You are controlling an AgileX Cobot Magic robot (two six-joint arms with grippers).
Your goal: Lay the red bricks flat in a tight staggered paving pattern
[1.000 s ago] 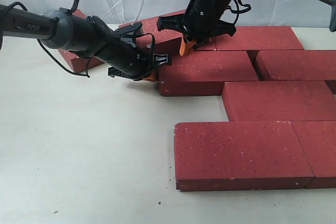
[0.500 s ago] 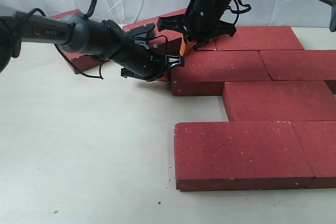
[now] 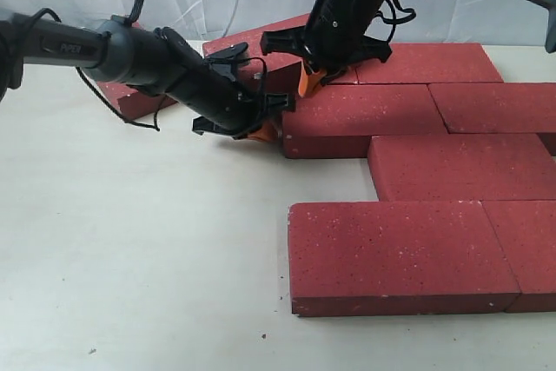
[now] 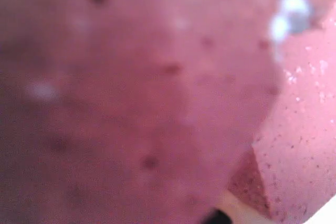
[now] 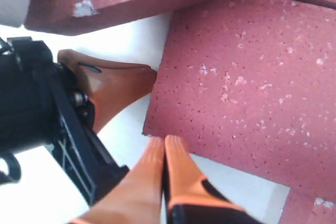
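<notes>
The left end effector is shoving the brick just ahead of it against its neighbour, closing that row's gap; it is shut and empty. The right end effector, pinched together and empty, is waiting at the brick's corner.

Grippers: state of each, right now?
Left gripper: shut, holding nothing, tip against the end of the red brick.
Right gripper: shut, holding nothing, tips at that brick's corner.

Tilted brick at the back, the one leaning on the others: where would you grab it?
Probably the long front edge of the tilted brick, fingers above and below, approaching from the near side. It is thin, and leaning on the back-row brick seems to lift that edge off the table.
</notes>
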